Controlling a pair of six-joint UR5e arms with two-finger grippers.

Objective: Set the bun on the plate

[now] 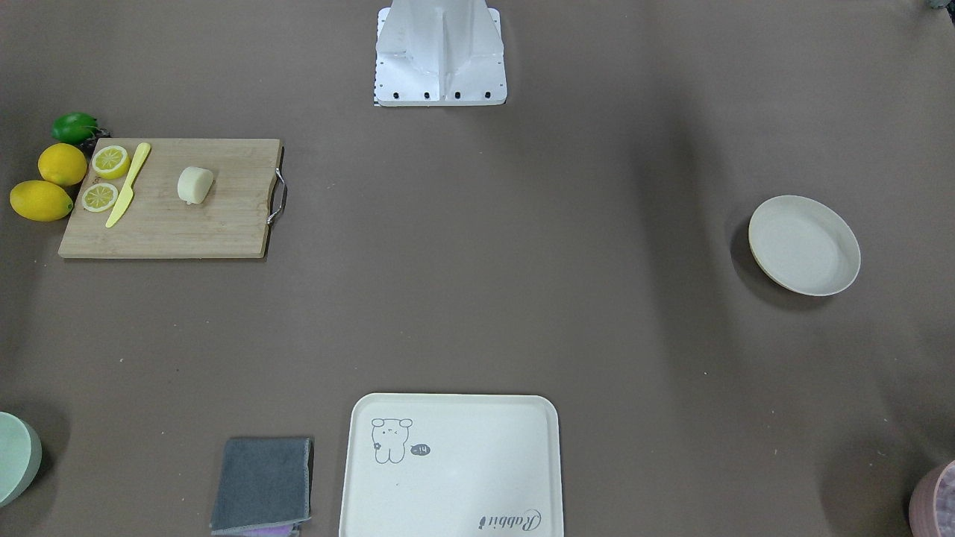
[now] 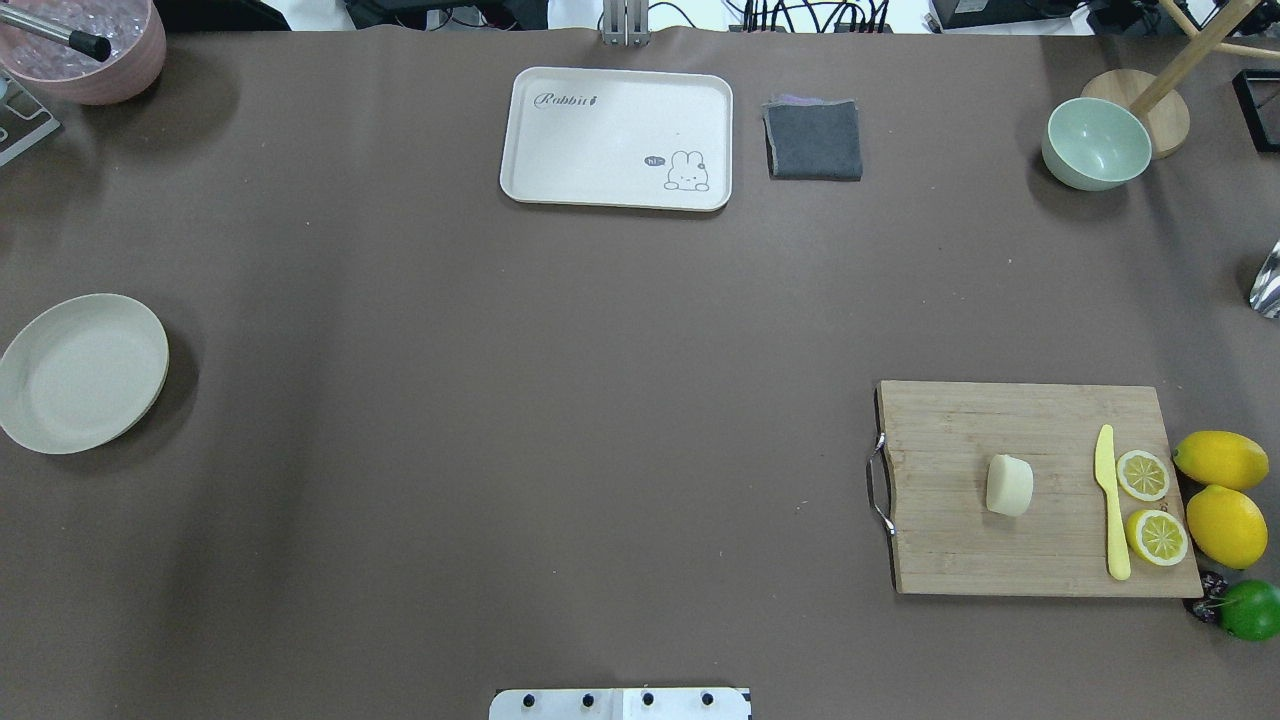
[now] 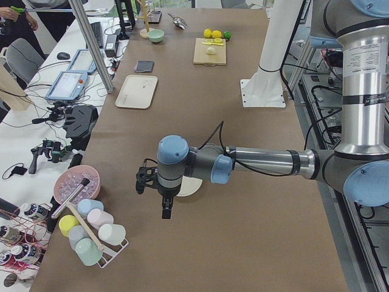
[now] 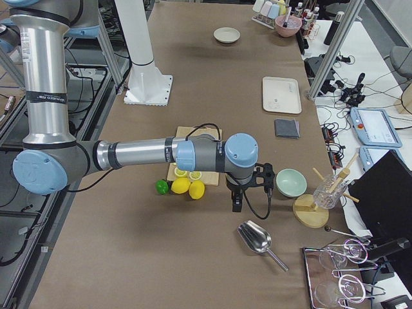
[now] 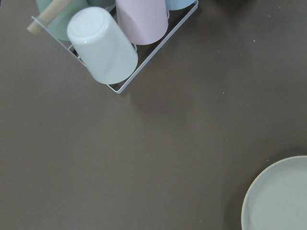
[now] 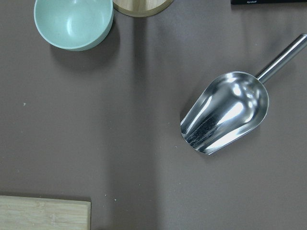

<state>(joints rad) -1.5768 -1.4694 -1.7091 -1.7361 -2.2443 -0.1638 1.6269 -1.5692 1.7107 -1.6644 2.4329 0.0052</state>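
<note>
The pale cream bun [image 1: 195, 184] [image 2: 1009, 485] lies on a wooden cutting board [image 2: 960, 540] [image 1: 171, 224] on the robot's right side. The round off-white plate [image 1: 804, 245] [image 2: 82, 372] [image 5: 280, 196] sits empty at the table's far left end. Only the side views show the grippers. My left gripper [image 3: 165, 210] hangs point-down above the table, next to the plate [image 3: 193, 187]. My right gripper [image 4: 236, 203] hangs beyond the board's outer end, near the lemons. I cannot tell whether either gripper is open or shut.
On the board lie two lemon halves [image 2: 1150, 505] and a yellow knife [image 2: 1110, 500], with whole lemons [image 2: 1222, 490] and a lime [image 2: 1250, 608] beside it. Rabbit tray [image 2: 600, 140], grey cloth [image 2: 814, 140], green bowl [image 2: 1095, 143], metal scoop [image 6: 225, 112], cup rack [image 5: 120, 43], pink bowl [image 2: 85, 50].
</note>
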